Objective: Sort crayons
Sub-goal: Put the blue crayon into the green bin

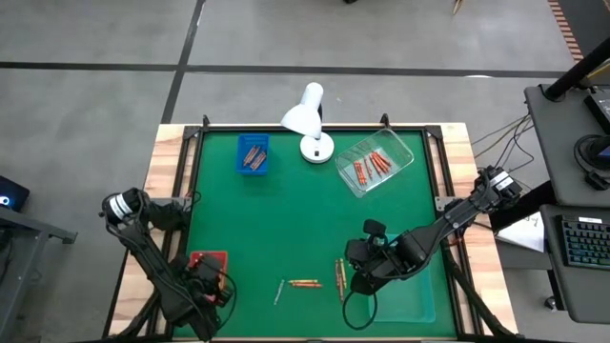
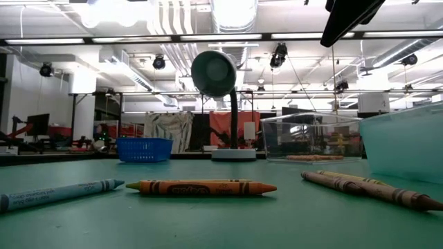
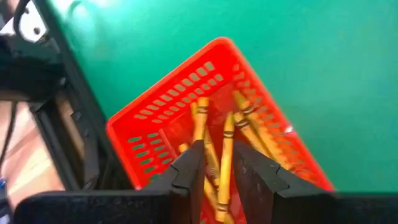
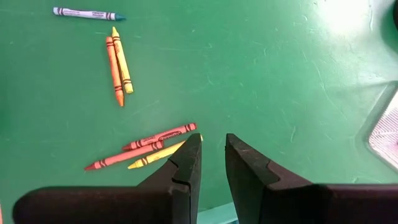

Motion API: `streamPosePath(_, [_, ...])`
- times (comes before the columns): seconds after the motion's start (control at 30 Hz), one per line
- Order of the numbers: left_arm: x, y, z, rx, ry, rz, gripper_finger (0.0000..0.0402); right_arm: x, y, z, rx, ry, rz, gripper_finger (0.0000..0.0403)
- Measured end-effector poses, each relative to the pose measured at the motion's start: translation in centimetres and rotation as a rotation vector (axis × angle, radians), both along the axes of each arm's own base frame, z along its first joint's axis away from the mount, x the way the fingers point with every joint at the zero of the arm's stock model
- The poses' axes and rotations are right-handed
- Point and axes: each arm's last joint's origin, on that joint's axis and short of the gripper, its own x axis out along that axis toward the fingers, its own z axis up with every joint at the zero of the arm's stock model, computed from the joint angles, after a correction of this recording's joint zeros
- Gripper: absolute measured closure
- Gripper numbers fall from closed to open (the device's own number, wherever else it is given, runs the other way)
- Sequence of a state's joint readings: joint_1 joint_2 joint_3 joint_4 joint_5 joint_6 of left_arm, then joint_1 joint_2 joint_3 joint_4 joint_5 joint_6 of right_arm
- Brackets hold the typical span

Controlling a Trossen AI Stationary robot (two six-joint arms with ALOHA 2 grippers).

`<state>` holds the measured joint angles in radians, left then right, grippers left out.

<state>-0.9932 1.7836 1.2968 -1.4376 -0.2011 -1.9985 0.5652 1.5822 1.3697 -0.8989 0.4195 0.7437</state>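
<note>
Loose crayons [image 1: 305,284] lie on the green mat [image 1: 305,219] between the left gripper [image 3: 217,167], slightly parted and empty above the red basket [image 3: 163,122] of yellow crayons, and the right gripper [image 4: 212,155], likewise parted and empty. Farther: blue basket [image 1: 253,154], lamp [image 1: 307,119], clear tray [image 1: 376,164].

Workshop hall: exposed ceiling ducts [image 2: 173,28], cluttered benches [image 2: 41,142] behind.

Loose crayons [image 1: 305,284] near table's front edge, between both arms, lamp [image 1: 310,124] at back
</note>
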Motion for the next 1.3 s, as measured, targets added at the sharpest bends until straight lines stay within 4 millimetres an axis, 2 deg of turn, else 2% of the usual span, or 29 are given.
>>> streamPosePath(0.23, [1.4, -1.1, 2.5, 0.028, -0.174, -0.213, 0.0334, 0.0, 0.0, 0.0, 0.011, -0.007, -0.015, 0.034])
streamPosePath(0.43, [2.9, -1.5, 5.3, 0.192, -0.374, -0.453, 0.0342, 0.6, 0.3, 0.3, 0.054, -0.074, -0.017, 0.034])
streamPosePath(0.6, [4.5, -1.6, 5.7, 0.314, -0.39, -0.675, 0.0368, 1.2, 0.0, 0.4, 0.05, -0.098, 0.001, 0.0342])
streamPosePath(0.77, [6.9, -1.9, 4.6, 0.369, -0.379, -0.896, 0.0395, 1.5, -0.2, 0.3, 0.028, -0.097, 0.027, 0.034])
streamPosePath(0.97, [9.2, -1.2, 1.4, 0.336, -0.349, -1.09, 0.0401, 1.7, -0.1, 0.5, 0.043, -0.123, 0.026, 0.034])
streamPosePath(1.13, [10.4, 0.3, -1.1, 0.186, -0.386, -1.024, 0.0399, 1.9, 0.0, 0.6, 0.056, -0.141, 0.022, 0.0343])
streamPosePath(1.3, [10.8, 1.7, -2.3, 0.001, -0.43, -0.767, 0.0397, 1.9, 0.0, 0.6, 0.063, -0.143, 0.012, 0.0344])
